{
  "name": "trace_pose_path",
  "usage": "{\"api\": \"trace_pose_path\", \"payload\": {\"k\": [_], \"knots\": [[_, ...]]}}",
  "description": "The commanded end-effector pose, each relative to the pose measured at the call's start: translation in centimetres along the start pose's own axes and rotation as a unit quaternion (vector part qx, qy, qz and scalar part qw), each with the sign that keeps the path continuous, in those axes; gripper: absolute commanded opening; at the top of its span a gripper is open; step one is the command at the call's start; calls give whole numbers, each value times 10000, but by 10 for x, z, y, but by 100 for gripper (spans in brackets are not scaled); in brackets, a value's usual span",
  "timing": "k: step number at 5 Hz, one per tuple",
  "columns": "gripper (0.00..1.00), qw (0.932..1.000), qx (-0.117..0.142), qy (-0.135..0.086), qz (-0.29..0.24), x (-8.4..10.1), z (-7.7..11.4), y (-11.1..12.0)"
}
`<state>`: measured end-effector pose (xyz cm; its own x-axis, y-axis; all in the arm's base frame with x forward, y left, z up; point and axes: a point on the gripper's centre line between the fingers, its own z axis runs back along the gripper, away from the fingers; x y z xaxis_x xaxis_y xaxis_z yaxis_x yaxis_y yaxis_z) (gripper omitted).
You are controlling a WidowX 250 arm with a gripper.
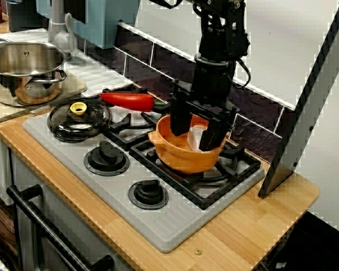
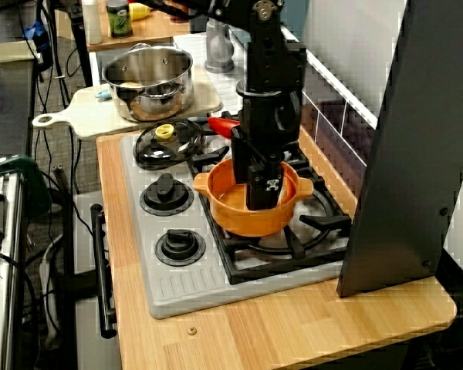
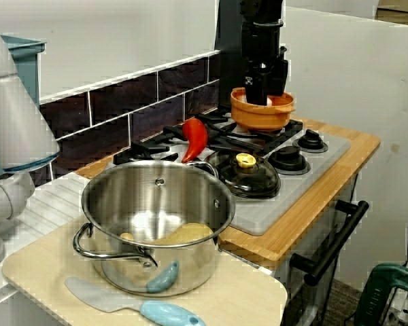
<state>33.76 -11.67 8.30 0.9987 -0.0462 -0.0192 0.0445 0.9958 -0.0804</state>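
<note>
Hand (image 1: 196,134) stands fully open inside orange pot (image 1: 181,161), grasp undeterminable; red pepper (image 1: 127,100) and lid (image 1: 79,118) lie toward tabletop's (image 1: 260,220) steel-pot (image 1: 22,70) edge.

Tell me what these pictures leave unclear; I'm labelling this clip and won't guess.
Claw tips, all three views: low inside the orange pot, partly covered by its wall and the arm; gripping or not is unclear.
Pale thing in that pot, stove-front view: half covered by the claw, too small to name.
Steel pot contents, view past that pot: yellowish lumps blurred by reflections.
</note>
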Motion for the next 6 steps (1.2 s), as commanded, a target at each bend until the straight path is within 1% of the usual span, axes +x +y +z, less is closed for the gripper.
{"api": "trace_pose_path", "payload": {"k": [1,3,4,5,6], "knots": [[100,9996,-76,-253,59,7,16,-3],[100,9989,-192,-309,310,7,15,1],[100,9986,-231,-319,344,6,15,1],[100,9982,-290,-289,440,8,15,4],[100,9970,-414,-249,609,9,14,7]]}}
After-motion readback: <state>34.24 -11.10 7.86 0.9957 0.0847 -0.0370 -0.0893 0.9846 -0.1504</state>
